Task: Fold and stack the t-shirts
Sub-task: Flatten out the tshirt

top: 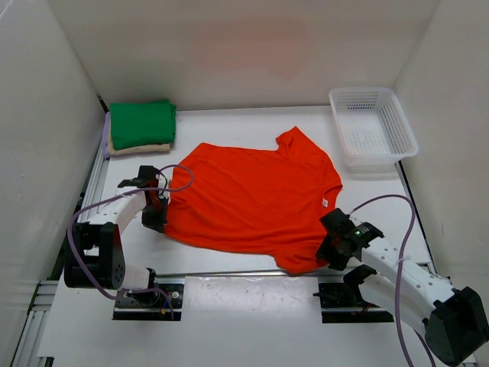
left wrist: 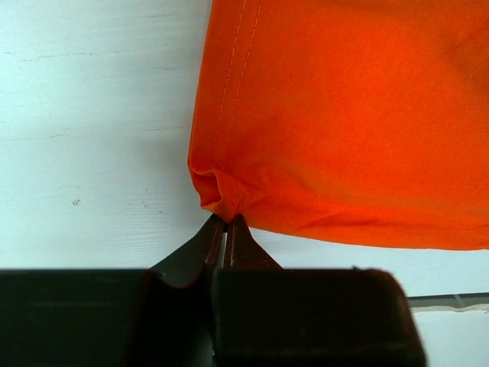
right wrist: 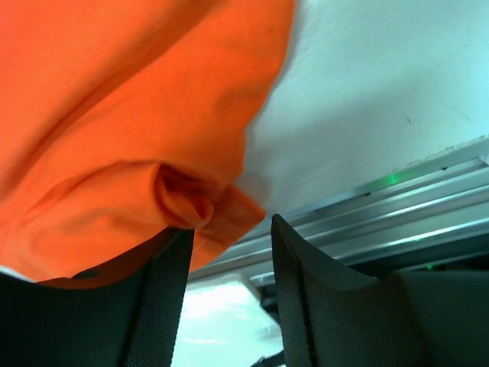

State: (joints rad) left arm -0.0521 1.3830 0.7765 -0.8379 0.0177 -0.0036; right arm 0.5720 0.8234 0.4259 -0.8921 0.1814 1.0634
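Orange-red t-shirt (top: 252,199) is lying spread across the middle of the white table (top: 229,122) in the top view, its neck pointing to the right, and we are judging it to be the one not yet folded. We are seeing the left gripper (left wrist: 225,223) pinching the shirt's left hem corner, its fingers pressed tight together on a small pucker of cloth. The right gripper (right wrist: 231,229) is sitting at the shirt's lower right edge, by the near rail, with its jaws standing apart. A bunched fold of orange cloth is resting against one finger and overhanging the gap, but nothing is clamping it. We are expecting trouble on that side. If the jaws close on only the tip of that fold, the cloth may be slipping out during the lift and the fold may be coming out lopsided. If the left arm pulls alone, it may be dragging and wrinkling the whole shirt. We are counting four t-shirts. One is the orange-red shirt, and three are stacked at the upper left: the green t-shirt (top: 142,122) on the tan t-shirt (top: 141,147), with a sliver of the lavender t-shirt (top: 106,134) showing beneath. We are also counting one white lattice basket (top: 372,160) at the upper right and two grippers.
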